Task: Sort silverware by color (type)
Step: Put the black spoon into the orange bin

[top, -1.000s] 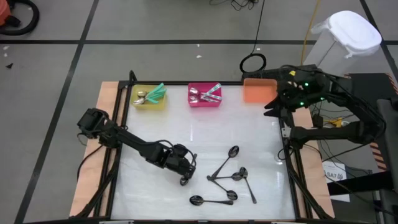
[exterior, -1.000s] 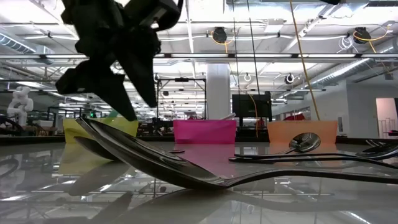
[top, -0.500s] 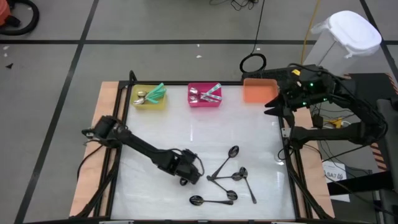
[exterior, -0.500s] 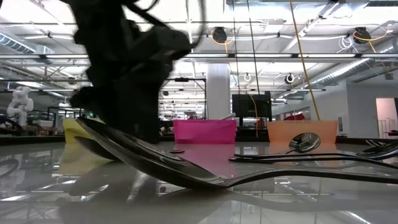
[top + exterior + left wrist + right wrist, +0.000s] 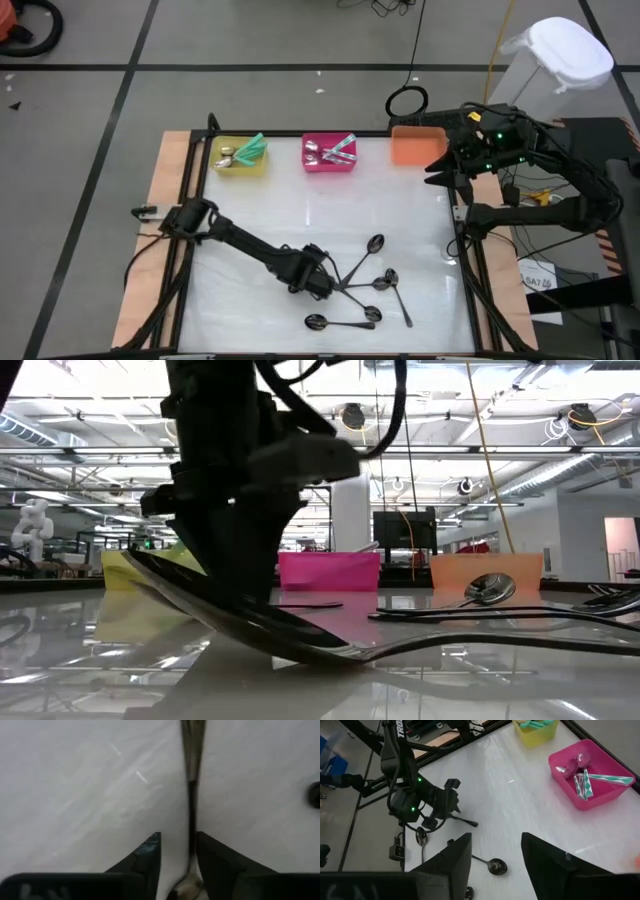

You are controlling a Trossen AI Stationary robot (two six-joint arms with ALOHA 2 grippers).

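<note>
Several dark spoons (image 5: 372, 285) lie loose on the white table, right of middle and toward the near edge. My left gripper (image 5: 323, 287) points steeply down at their left end. In the left wrist view its fingers (image 5: 177, 837) are open and stand on either side of one dark spoon's thin handle (image 5: 191, 795), which runs close along one finger (image 5: 212, 857). My right gripper (image 5: 495, 850) is open and holds nothing. It hangs high by the table's far right corner (image 5: 440, 170).
Three bins stand along the far edge: a yellow bin (image 5: 240, 157) with teal-handled spoons, a pink bin (image 5: 330, 154) with silver spoons, and an orange bin (image 5: 415, 146). In the low view, one dark spoon (image 5: 300, 640) lies close to the near edge.
My left gripper has moved toward the table's right edge and down onto the left end of the spoon cluster. It has tipped to point more steeply down. The spoons lie as before, and my right arm has kept still.
</note>
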